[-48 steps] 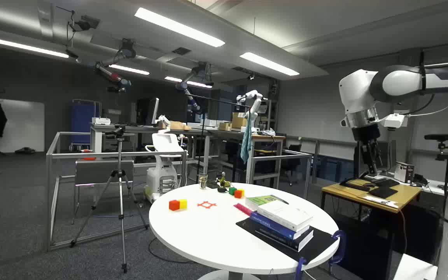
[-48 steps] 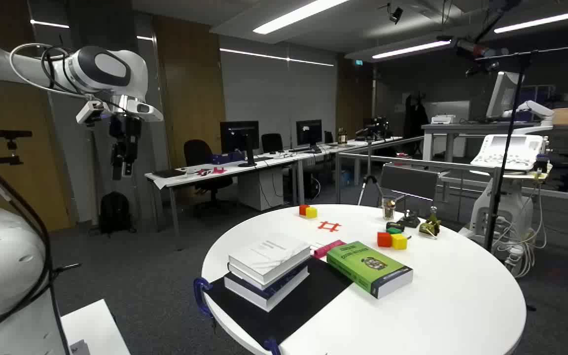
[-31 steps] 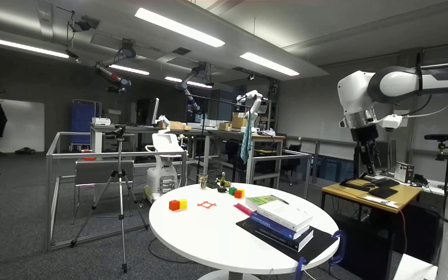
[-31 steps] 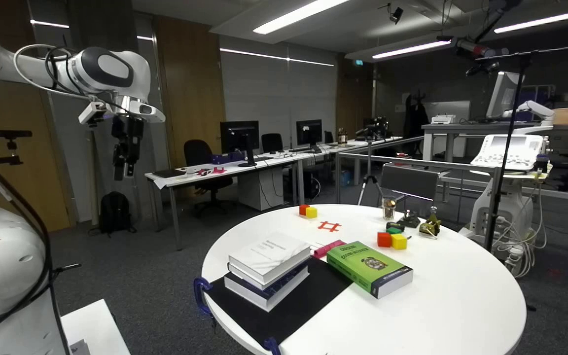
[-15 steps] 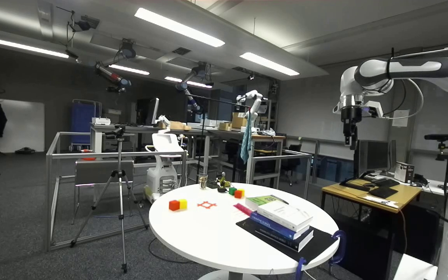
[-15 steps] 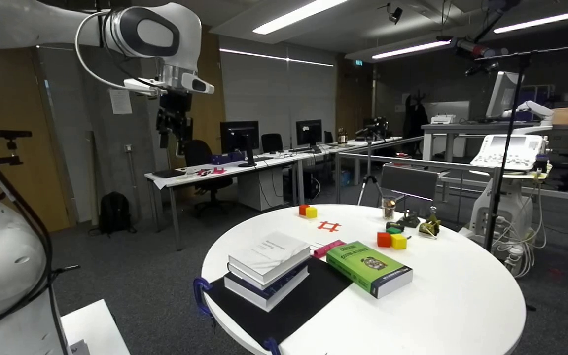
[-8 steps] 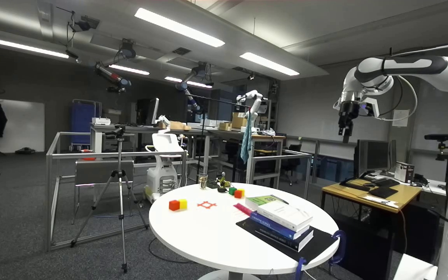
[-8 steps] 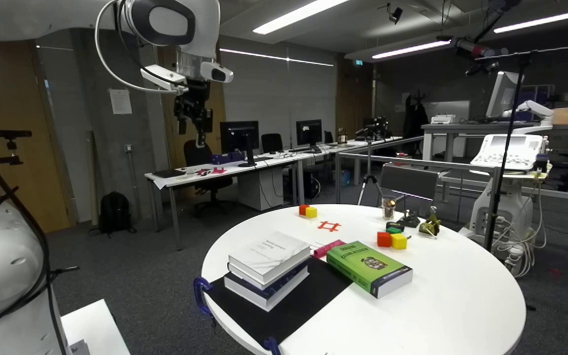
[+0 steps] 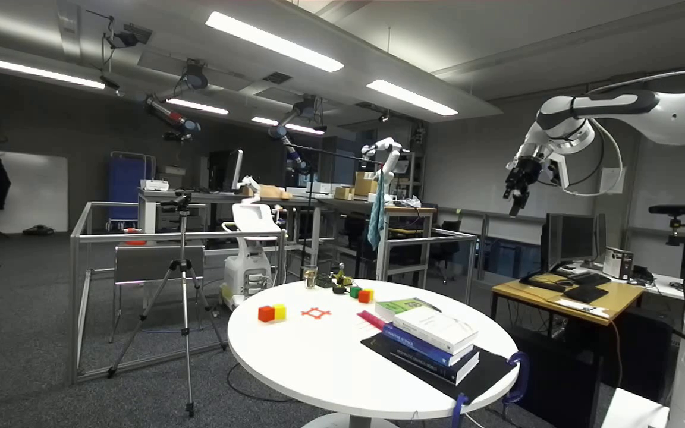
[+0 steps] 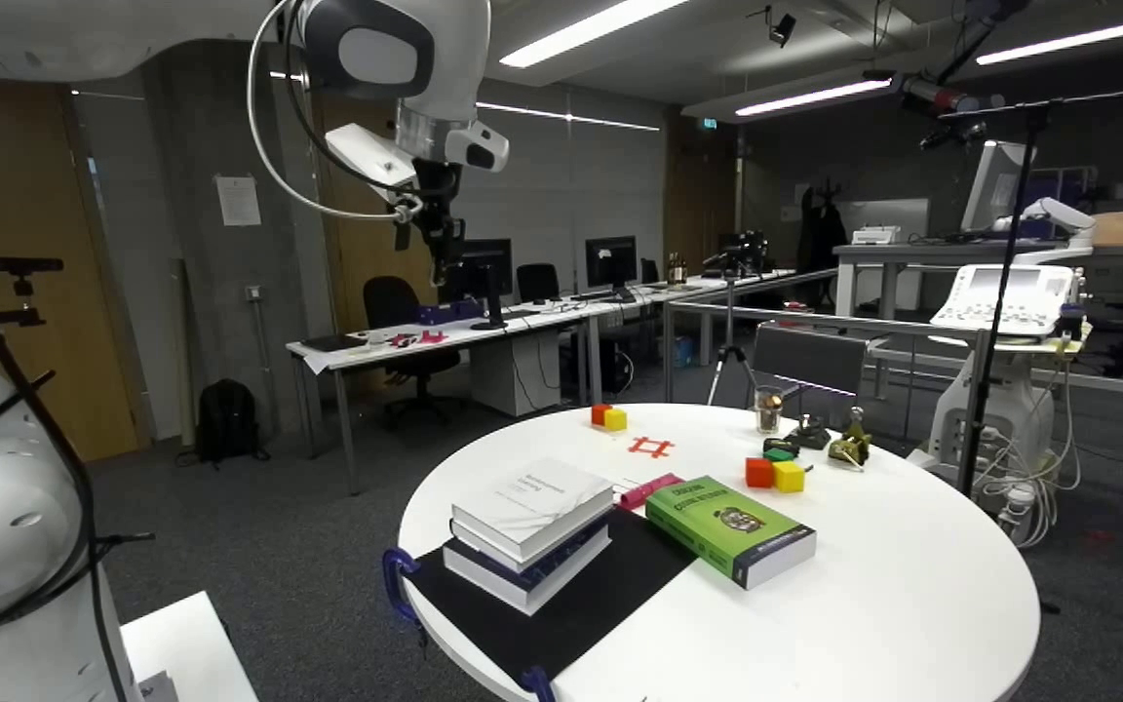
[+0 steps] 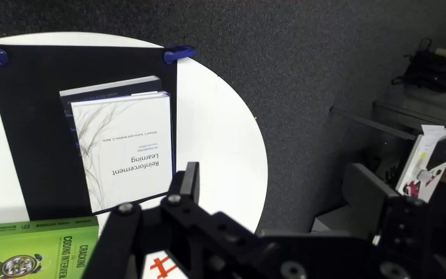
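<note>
In the wrist view's lower right, the claw (image 11: 274, 174) is found spread wide, apparently clear of the white book (image 11: 128, 149) at left.

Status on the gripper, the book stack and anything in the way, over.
Gripper open, empty, touching nothing. White book tops the book stack, untouched. Possible snags: green book beside the stack, blue clamps at edge of table.

White book (image 11: 127, 151) — grey-brown stalk pattern; green book (image 10: 732, 528); 2 red cubes (image 10: 759, 474)

Wrist view down onto table (image 11: 223, 147)
</note>
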### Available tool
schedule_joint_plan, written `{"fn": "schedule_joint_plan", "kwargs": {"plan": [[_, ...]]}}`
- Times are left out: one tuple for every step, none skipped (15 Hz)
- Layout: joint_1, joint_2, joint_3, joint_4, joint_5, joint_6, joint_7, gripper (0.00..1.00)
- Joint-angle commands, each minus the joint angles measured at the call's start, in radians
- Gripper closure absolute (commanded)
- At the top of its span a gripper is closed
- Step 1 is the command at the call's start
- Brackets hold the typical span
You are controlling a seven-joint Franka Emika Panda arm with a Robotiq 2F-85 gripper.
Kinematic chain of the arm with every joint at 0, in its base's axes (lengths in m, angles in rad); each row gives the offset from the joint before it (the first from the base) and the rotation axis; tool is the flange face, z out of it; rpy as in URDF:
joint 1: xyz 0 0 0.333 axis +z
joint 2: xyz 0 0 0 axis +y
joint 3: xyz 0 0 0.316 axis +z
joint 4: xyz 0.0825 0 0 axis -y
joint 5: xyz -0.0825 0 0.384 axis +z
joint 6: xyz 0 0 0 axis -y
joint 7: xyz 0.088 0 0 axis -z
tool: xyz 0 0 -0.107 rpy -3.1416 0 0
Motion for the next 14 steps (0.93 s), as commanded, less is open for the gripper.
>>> {"fn": "schedule_joint_plan", "kwargs": {"plan": [[-0.033, 0.080, -0.037, 0.078, 0.086, -0.019, -0.069, 0.00], [-0.041, 0.096, -0.046, 0.091, 0.106, -0.024, -0.085, 0.00], [-0.047, 0.113, -0.056, 0.103, 0.129, -0.032, -0.101, 0.00], [-0.056, 0.131, -0.066, 0.116, 0.153, -0.042, -0.113, 0.00], [-0.064, 0.151, -0.076, 0.128, 0.177, -0.055, -0.127, 0.00], [-0.075, 0.172, -0.084, 0.144, 0.197, -0.066, -0.139, 0.00], [-0.086, 0.192, -0.090, 0.157, 0.218, -0.078, -0.149, 0.00], [-0.099, 0.215, -0.094, 0.172, 0.232, -0.087, -0.156, 0.00], [-0.112, 0.238, -0.098, 0.186, 0.247, -0.098, -0.163, 0.00], [-0.127, 0.263, -0.101, 0.203, 0.262, -0.115, -0.164, 0.00], [-0.144, 0.287, -0.103, 0.219, 0.274, -0.127, -0.168, 0.00], [-0.160, 0.309, -0.100, 0.232, 0.283, -0.133, -0.169, 0.00], [-0.176, 0.332, -0.099, 0.247, 0.291, -0.145, -0.169, 0.00], [-0.192, 0.353, -0.096, 0.259, 0.296, -0.150, -0.166, 0.00]]}}
